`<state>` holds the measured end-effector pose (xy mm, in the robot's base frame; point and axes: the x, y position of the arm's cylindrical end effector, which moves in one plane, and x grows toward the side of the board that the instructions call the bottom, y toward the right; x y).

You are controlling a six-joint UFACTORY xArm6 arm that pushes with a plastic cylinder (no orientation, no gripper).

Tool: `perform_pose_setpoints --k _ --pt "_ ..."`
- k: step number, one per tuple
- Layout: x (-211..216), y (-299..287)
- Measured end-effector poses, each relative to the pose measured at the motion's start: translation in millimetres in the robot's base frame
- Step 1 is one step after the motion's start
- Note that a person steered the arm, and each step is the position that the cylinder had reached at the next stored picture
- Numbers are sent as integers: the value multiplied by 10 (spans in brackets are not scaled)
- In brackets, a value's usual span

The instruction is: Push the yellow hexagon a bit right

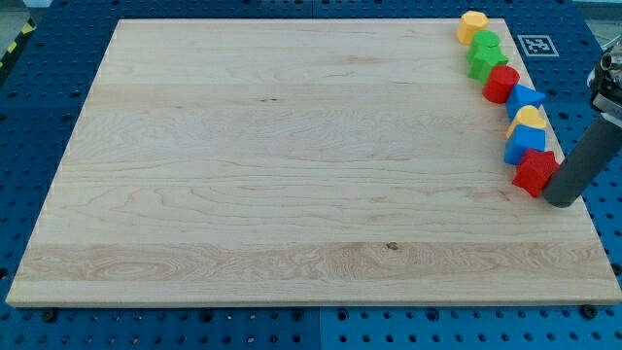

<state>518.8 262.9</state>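
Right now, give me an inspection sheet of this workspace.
Surface: wooden board, bare except along the view's right edge.
Job's things: yellow hexagon in the right-edge row, at the top.
Clutter: yellow heart, green blocks, red block, blue block, second blue block, red star.
Pincer: none; my tip sits just right of the red star.
Cables: nothing seen.
Surroundings: blue perforated table, marker tag.

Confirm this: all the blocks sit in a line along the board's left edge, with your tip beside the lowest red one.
Wrong side. In the camera view the line, from the yellow block down to the lowest red block, runs along the wooden board's right edge. My tip is indeed beside that red block.
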Motion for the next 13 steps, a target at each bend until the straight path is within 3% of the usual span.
perform_pose_setpoints --k 2,3,4,7,8,9,13 --pt "-12 -921" --pt "-414 -1506" --pt "-1028 -1631" --pt "-2717 -1635" --pt "-3122 -1356" --pt "-3265 -1020" --pt "-3277 -602"
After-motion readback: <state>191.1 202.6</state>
